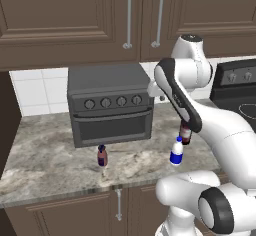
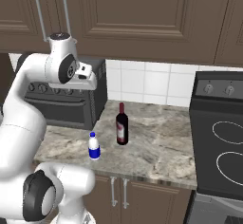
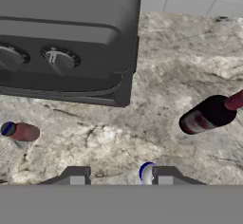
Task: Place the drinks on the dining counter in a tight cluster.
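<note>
A: Going left to right along the tabletop, what do you see?

B: First the squat reddish-brown bottle, standing just in front of the grey toaster oven. Then the small white bottle with its blue cap, near the front edge. Just beyond it, toward the wall, the dark wine bottle. At the far right, the black stove.

A: All three upright?

B: Yes, and apart from one another; the white one and the wine bottle are near neighbours, the reddish-brown one is well off to the left.

A: And the tool?

B: The tool hangs above the tabletop with its tips wide apart and nothing held between them. In the hand view the white bottle's cap sits right beside the right-hand tip, just inside the gap.

A: So what is the step, as you judge it?

B: Picking up the white bottle, I think. This looks like the toaster-oven side, not the dining counter, so every drink has yet to be carried over.

A: How to do it well?

B: Keep the tips open, centre them over the cap, then descend straight and close on the body below the cap. Keep clear of the wine bottle; a nudge could topple it.
</note>
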### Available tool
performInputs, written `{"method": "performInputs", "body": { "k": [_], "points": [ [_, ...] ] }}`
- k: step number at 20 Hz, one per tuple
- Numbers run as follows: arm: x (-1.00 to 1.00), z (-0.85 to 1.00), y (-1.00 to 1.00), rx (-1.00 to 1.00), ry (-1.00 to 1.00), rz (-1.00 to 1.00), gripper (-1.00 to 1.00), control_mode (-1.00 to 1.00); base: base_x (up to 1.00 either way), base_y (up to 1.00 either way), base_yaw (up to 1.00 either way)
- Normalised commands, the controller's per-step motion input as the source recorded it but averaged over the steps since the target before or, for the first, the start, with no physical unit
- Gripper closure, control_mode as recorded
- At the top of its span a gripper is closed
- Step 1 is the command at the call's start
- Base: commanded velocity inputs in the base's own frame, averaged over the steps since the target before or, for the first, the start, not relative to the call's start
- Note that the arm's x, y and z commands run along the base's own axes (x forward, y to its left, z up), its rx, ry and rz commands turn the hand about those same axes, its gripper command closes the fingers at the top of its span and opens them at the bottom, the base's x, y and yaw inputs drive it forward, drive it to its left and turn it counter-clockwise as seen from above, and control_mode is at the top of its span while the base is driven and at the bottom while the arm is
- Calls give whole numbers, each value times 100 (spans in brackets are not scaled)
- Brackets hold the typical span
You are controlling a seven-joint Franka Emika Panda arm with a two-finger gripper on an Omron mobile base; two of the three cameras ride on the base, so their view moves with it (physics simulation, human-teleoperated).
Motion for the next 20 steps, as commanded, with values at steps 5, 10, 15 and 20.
{"method": "performInputs", "body": {
  "k": [5, 10, 15, 20],
  "points": [
    [-15, -10, 0, 0, 2, 0, -100, -100, 0, 0, 0],
    [-50, -26, -5, 0, 9, -2, -100, -100, 0, 0, 0],
    [-64, -37, -28, 0, 4, -7, -100, -100, 0, 0, 0],
    [-42, -30, -33, 0, 6, -7, -100, -100, 0, 0, 0]
  ]
}}
